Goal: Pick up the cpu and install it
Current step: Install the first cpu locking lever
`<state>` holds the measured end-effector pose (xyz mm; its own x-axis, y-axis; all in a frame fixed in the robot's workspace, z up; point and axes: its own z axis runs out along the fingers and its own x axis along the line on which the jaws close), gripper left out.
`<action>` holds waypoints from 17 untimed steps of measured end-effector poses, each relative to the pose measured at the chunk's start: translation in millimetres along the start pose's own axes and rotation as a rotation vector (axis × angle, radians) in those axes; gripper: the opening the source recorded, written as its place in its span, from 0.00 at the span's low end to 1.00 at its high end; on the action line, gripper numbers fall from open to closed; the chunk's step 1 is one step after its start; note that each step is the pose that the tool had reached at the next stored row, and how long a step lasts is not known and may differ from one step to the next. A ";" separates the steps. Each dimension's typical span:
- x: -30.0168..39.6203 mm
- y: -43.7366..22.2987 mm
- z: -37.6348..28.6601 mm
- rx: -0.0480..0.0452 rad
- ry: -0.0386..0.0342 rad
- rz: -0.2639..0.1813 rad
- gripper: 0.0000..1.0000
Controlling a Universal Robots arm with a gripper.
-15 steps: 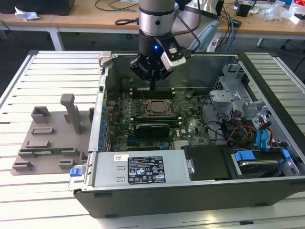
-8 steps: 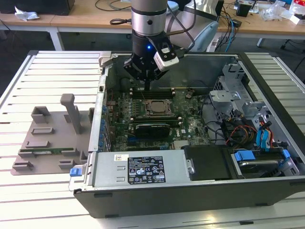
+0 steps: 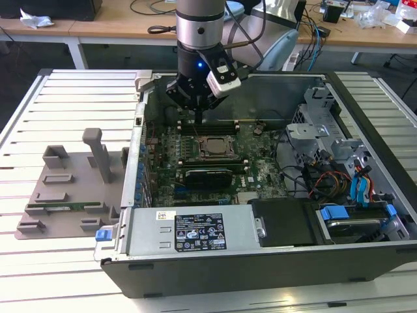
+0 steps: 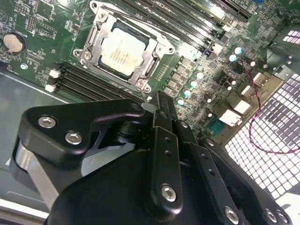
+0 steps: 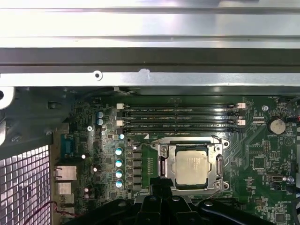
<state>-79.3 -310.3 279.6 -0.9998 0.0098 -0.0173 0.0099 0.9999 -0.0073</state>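
The tool (image 3: 197,111) hangs over the back half of an opened computer case (image 3: 273,261), just above the motherboard (image 3: 257,171), at the end of the arm (image 3: 201,26). Its black fingers (image 4: 161,112) look drawn together to a narrow tip in the second wrist view, with nothing seen between them, though the very ends cannot be made out for certain. The cpu (image 5: 192,168), silver-grey on top, lies flat inside the metal-framed socket (image 5: 162,165) on the green board in both wrist views, just beside the row of memory slots (image 5: 180,117); the tool is close above it and apart from it. In the exterior view the socket sits below and to the right of the tool's tip. The case rests on a slatted white table (image 3: 71,98), and on the exterior view's left a grey plastic tray (image 3: 65,195) with upright posts lies beside the case. A red wire (image 4: 262,117) loops near the case's perforated wall.
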 end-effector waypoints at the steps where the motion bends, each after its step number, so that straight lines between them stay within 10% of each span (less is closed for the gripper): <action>1: 0.8 0.0 0.1 0.0000 0.0000 0.000 0.11; 17: 4.8 4.6 2.0 0.0000 0.0001 0.000 0.11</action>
<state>-84.0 -305.6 277.5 -0.9998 0.0098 -0.0173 0.0099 0.9999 -0.0074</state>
